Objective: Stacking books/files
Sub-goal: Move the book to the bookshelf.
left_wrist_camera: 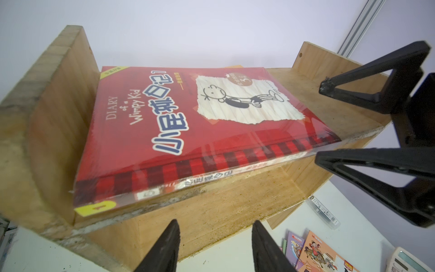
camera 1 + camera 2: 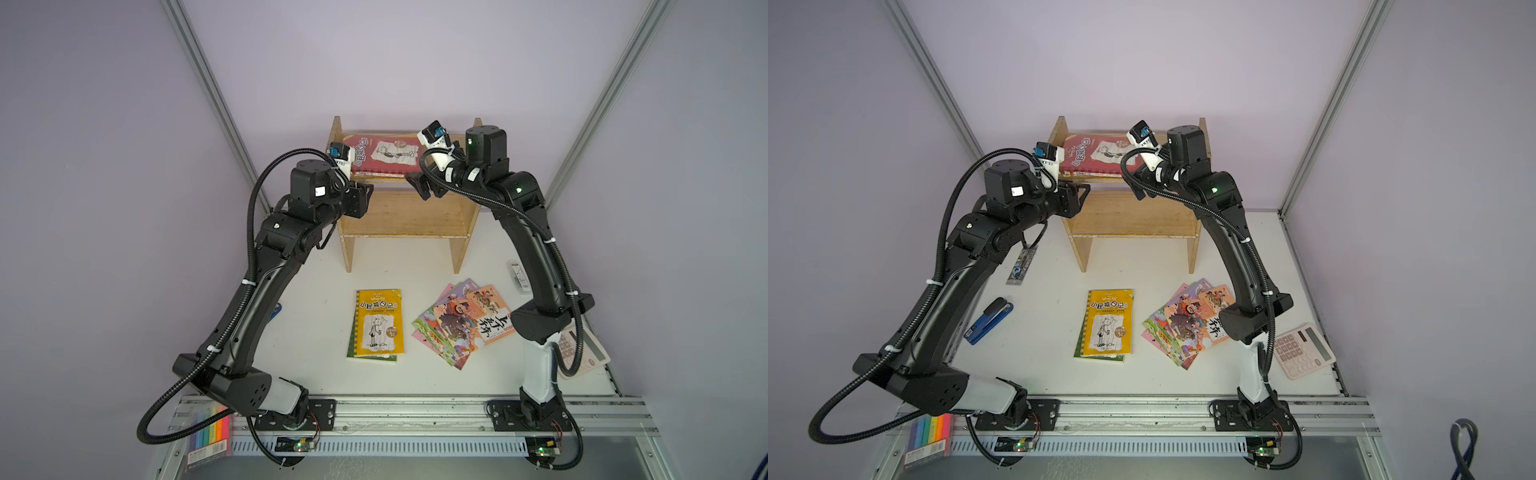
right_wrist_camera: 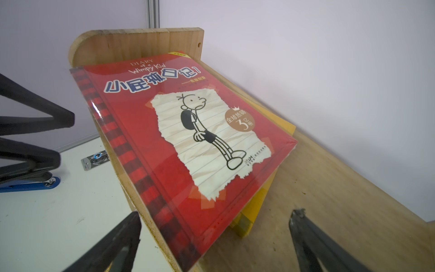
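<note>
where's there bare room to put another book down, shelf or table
Free: on the shelf, the top board between the red book and the right end panel; the lower board; the table between stapler and yellow book. Crowded: the table's right, fanned books and calculator close together.

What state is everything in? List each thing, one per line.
red book: flat on the shelf, atop a yellow-edged book
yellow book: flat on the table, atop a green book
cartoon books: fanned on the table
left gripper: open, empty
right gripper: open wide, empty
stapler: closed
</note>
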Tool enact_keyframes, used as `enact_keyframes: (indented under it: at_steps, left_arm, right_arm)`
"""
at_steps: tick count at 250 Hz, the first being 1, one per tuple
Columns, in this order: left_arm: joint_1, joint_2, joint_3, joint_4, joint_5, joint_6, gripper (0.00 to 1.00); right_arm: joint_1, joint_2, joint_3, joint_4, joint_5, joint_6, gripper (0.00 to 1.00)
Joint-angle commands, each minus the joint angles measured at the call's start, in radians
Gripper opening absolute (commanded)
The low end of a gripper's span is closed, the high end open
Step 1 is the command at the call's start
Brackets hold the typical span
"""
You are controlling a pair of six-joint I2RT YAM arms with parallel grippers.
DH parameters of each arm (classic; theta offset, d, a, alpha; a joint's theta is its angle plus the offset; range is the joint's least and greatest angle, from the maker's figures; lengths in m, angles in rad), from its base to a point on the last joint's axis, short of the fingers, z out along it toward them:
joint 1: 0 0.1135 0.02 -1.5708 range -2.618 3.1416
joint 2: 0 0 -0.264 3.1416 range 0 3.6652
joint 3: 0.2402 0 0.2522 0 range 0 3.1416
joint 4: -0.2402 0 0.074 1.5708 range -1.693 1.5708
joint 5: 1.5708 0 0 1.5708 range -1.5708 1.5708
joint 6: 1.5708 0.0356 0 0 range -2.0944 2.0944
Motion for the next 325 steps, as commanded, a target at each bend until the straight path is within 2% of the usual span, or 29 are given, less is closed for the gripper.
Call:
enact_keyframes:
  at_steps: [1, 92, 172, 245, 274, 310, 325]
  left_arm:
    - [0.009, -0.035, -0.023, 0.049, -0.004, -0.010, 0.52]
    - [0.070, -0.164, -0.127, 0.105, -0.051, -0.064, 0.52]
    - [0.085, -0.170, -0.145, 0.111, -0.046, -0.086, 0.53]
    - [0.084, -0.153, -0.145, 0.126, -0.022, -0.107, 0.52]
    - [0.083, -0.140, -0.136, 0.137, -0.017, -0.121, 0.52]
    - [0.069, -0.122, -0.122, 0.148, -0.011, -0.128, 0.52]
    - [0.064, -0.112, -0.114, 0.149, -0.011, -0.129, 0.52]
  right_arm:
    - [-0.001, 0.009, 0.000, -0.005, 0.039, -0.012, 0.99]
    - [0.000, 0.020, 0.001, 0.054, 0.117, 0.041, 0.99]
    - [-0.004, 0.033, 0.001, 0.072, 0.143, 0.079, 0.98]
    - [-0.003, 0.018, 0.002, 0.027, 0.013, 0.062, 0.98]
    - [-0.008, -0.002, 0.001, 0.048, 0.001, 0.113, 0.98]
    - [-0.022, -0.032, 0.001, 0.083, 0.004, 0.248, 0.90]
    - [-0.028, -0.037, 0.001, 0.096, 0.025, 0.313, 0.75]
